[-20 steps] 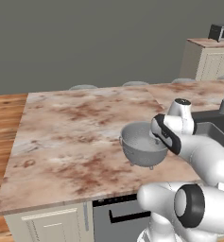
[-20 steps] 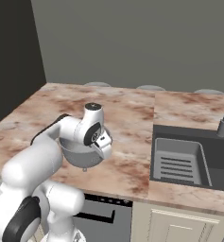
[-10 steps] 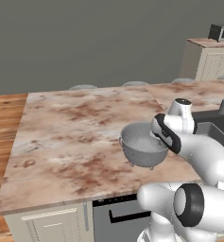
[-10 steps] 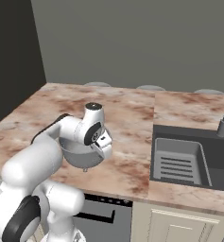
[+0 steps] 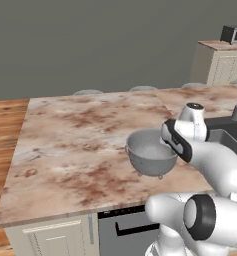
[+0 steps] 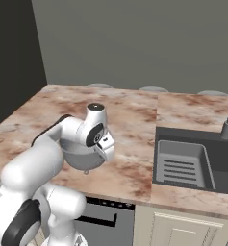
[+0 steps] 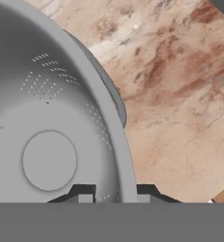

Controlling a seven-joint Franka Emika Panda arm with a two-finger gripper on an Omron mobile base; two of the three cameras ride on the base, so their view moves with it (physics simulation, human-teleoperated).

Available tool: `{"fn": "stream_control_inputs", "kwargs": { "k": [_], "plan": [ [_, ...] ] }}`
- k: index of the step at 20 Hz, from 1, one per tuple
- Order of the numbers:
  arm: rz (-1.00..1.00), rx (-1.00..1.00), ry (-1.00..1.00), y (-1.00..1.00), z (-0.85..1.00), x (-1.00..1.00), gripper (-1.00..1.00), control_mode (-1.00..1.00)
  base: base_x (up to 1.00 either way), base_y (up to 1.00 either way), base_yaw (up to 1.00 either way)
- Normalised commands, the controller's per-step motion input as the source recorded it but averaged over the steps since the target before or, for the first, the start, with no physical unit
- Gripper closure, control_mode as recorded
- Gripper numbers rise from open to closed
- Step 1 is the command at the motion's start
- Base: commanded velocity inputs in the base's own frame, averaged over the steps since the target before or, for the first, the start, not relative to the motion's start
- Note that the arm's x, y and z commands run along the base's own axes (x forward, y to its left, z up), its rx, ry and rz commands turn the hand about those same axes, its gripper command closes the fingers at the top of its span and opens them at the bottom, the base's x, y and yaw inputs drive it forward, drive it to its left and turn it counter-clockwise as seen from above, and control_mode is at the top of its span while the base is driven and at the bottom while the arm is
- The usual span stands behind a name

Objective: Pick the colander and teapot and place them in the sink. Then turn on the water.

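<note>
hand view: pincer astride the colander rim

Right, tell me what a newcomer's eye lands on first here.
The silver colander near the marble counter's front edge, with the white arm's gripper straddling its rim, one fingertip inside the bowl and one outside. To its right, the dark sink holds a grey ribbed tray.
</note>
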Motion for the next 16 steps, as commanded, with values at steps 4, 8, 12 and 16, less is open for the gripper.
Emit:
{"fn": "stream_control_inputs", "kwargs": {
  "k": [4, 8, 12, 16],
  "plan": [
    [0.0, 0.0, 0.0, -0.14, 0.53, -0.25, 1.0, -1.0, 0.0, 0.0, 0.0],
    [0.0, 0.0, 0.0, -0.39, 0.77, -0.41, 1.0, -1.0, 0.0, 0.0, 0.0],
    [0.0, 0.0, 0.0, -0.32, 0.86, -0.44, 1.0, -1.0, 0.0, 0.0, 0.0],
    [-0.01, 0.0, 0.0, -0.17, 0.74, -0.34, 1.0, -1.0, 0.0, 0.0, 0.0]
  ]
}}
